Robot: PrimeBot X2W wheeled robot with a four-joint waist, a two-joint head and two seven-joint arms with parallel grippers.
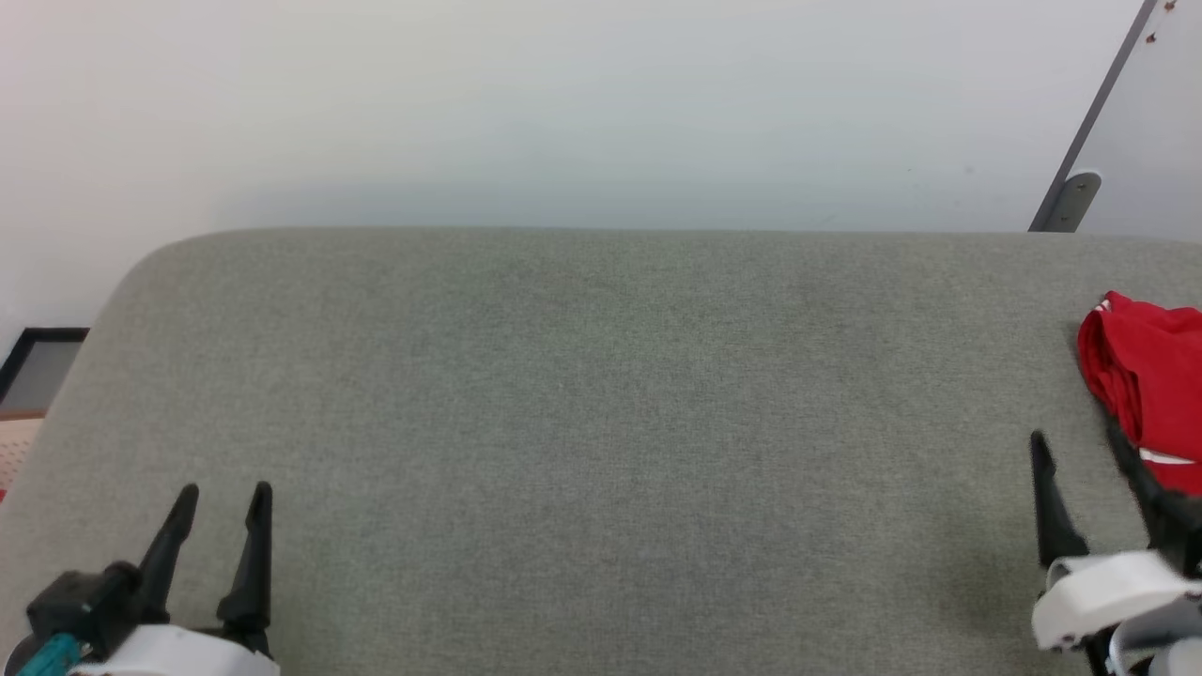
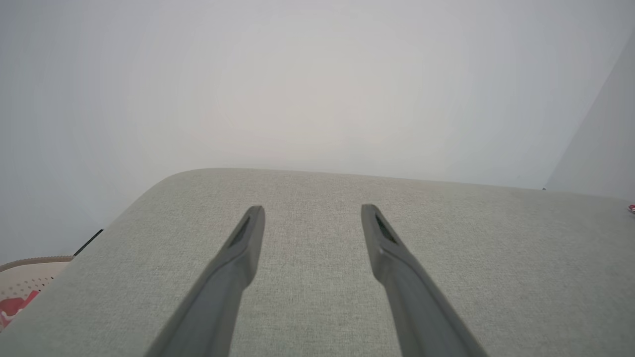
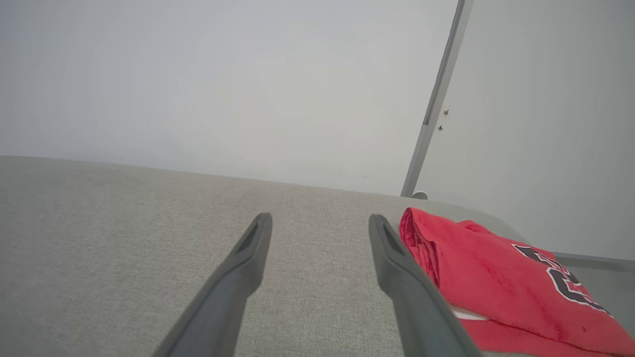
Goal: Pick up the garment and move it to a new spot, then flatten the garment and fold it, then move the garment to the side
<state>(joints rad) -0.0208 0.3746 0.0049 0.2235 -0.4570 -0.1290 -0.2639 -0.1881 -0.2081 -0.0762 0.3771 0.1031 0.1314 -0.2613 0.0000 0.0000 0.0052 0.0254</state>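
Observation:
The garment (image 1: 1148,376), a red shirt with a black white-outlined print, lies folded in a pile at the right edge of the grey fabric surface (image 1: 601,422). In the right wrist view the garment (image 3: 501,282) sits just right of the fingers, beside the right finger. My right gripper (image 1: 1075,451) is open at the lower right, nothing between its fingers, its outer finger in front of the garment's edge. My left gripper (image 1: 225,502) stands open at the lower left, far from the garment, over bare fabric. A sliver of red, likely the garment (image 2: 631,208), shows at the far right of the left wrist view.
A pale wall runs behind the surface. A grey panel with a metal edge strip (image 1: 1094,122) leans at the back right. Off the left edge are a dark-framed object (image 1: 38,361) and a perforated beige basket (image 2: 25,282) holding something red and white.

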